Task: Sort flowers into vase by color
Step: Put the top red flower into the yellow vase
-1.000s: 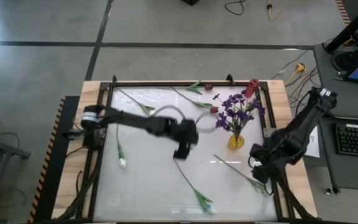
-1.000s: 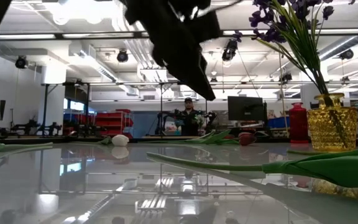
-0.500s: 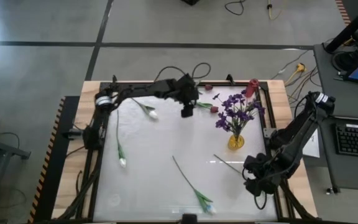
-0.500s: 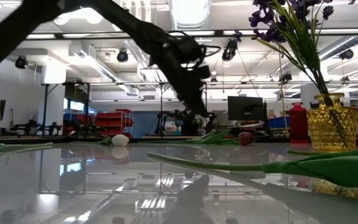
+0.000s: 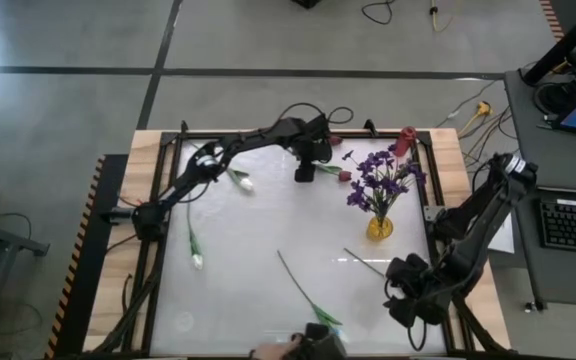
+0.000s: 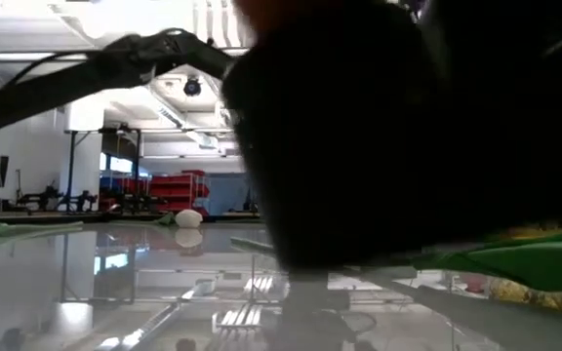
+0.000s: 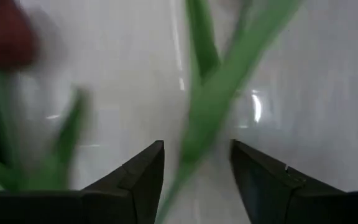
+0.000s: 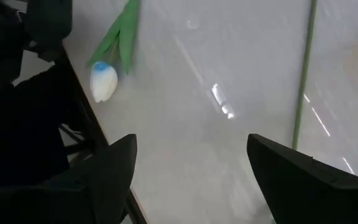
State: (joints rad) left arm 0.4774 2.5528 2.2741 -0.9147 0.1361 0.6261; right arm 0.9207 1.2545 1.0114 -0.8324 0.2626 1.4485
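Near the far edge lies a dark red flower [image 5: 344,175], and its green stem [image 7: 197,130] runs between the open fingers of my left gripper [image 7: 194,152], which points steeply down at it [image 5: 305,172]. Whether the fingers touch the stem I cannot tell. The red bud [image 7: 5,37] shows off to one side. Purple flowers [image 5: 378,180] stand in a yellow vase [image 5: 380,229]. White tulips lie flat on the table [image 5: 242,182], [image 5: 197,260], [image 5: 330,322]. My right gripper [image 5: 405,305] hovers open at the near right, over a white bud [image 8: 103,81] and a stem [image 8: 303,81].
A red vase [image 5: 405,140] stands at the far right corner, with a second red bud [image 5: 335,140] beside the far edge. At the near edge a dark object [image 5: 320,340] and a person's hand [image 5: 268,350] reach in; the dark object [image 6: 408,127] fills most of the low view.
My left gripper has swung from the middle of the table toward the far edge and come down over the red flower's stem. My right gripper has drifted toward the near edge. A dark object and a hand have come in at the near edge, covering the low view.
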